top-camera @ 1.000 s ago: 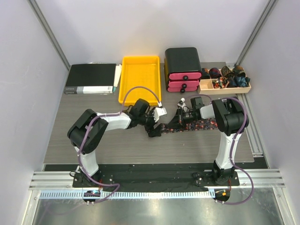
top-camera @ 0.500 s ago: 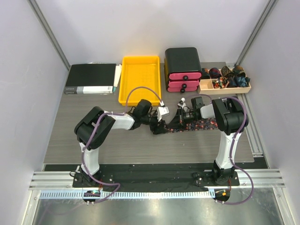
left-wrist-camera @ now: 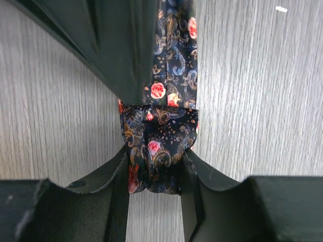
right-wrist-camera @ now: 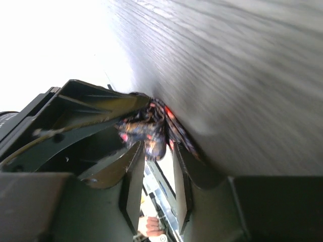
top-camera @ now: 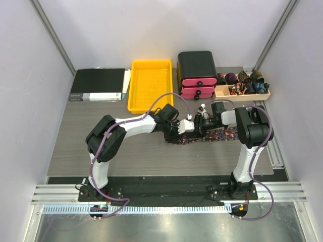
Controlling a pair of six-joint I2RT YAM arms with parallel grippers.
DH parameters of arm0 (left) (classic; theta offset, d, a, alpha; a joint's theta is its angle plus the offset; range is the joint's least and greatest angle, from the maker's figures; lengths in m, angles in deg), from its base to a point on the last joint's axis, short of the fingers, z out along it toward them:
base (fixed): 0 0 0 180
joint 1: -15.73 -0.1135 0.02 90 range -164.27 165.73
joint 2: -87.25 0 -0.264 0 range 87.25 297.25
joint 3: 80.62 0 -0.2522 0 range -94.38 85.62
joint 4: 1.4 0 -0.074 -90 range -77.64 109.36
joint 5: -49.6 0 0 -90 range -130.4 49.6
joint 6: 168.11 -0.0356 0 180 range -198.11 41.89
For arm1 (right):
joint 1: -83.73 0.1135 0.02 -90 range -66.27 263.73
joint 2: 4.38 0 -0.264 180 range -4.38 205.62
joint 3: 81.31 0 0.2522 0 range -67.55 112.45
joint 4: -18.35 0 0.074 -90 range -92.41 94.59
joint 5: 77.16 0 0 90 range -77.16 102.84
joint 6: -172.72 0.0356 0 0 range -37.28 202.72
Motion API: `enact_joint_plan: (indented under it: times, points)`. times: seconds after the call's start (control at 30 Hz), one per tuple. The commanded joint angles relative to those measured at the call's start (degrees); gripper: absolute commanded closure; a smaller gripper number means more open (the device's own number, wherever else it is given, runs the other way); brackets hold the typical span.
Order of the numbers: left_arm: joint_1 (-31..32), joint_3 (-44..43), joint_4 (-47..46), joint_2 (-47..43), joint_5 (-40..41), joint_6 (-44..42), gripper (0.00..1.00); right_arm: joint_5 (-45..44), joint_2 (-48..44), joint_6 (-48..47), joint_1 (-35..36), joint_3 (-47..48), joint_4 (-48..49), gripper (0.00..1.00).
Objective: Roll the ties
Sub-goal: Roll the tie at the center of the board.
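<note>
The counter (top-camera: 78, 147) is grey wood, w/ both arms reaching to centre-right. The tie (top-camera: 224, 134) lies flat there, running L–R. Its left end is bunched into a small roll (left-wrist-camera: 159, 146) where the two end effectors meet.

The left end effector (left-wrist-camera: 156, 174) is clamped on that roll, a finger (left-wrist-camera: 113, 176) pressed to each side and fabric bulging between. The right end effector (right-wrist-camera: 156, 151) sits at the same spot w/ fabric at its tips. That view is blurred, but its fingers are opening.

Step in hand, I'd judge: passing the roll over and winding the next turn. To do it well:
- Grip the roll firm but don't crush it.
- Line its edges up square w/ the flat length so it doesn't cone.
- Turn it toward the free length w/o lifting much.
- Let only one side release at a time, else the roll may spring loose.
</note>
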State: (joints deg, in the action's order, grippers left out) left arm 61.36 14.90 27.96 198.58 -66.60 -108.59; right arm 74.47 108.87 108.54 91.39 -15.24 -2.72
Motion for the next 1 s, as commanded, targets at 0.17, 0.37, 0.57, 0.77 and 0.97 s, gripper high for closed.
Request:
enact_joint_plan:
  times: [0.17,0.37,0.57,0.77,0.97]
  points:
    - [1.1,-15.1,29.8,9.8,11.8,0.1,0.76,-2.6,-9.2,3.9,-2.8,-5.3,1.5,0.6]
    - [3.0,-21.7,35.8,14.2,14.2,2.5,0.72,-2.9,-9.5,19.2,-2.0,-11.3,21.8,0.6]
    - [2.9,-21.1,36.2,14.2,16.1,2.1,0.72,-1.9,-9.6,22.9,-2.7,-12.0,26.9,0.62]
    - [2.8,-18.0,34.9,13.2,16.1,2.7,0.72,-0.5,-10.5,6.6,-10.4,-6.1,7.7,0.64]
    - [2.6,-18.0,34.2,13.7,15.6,2.9,0.71,-1.8,-8.4,-6.2,-11.7,-3.0,-7.3,0.63]
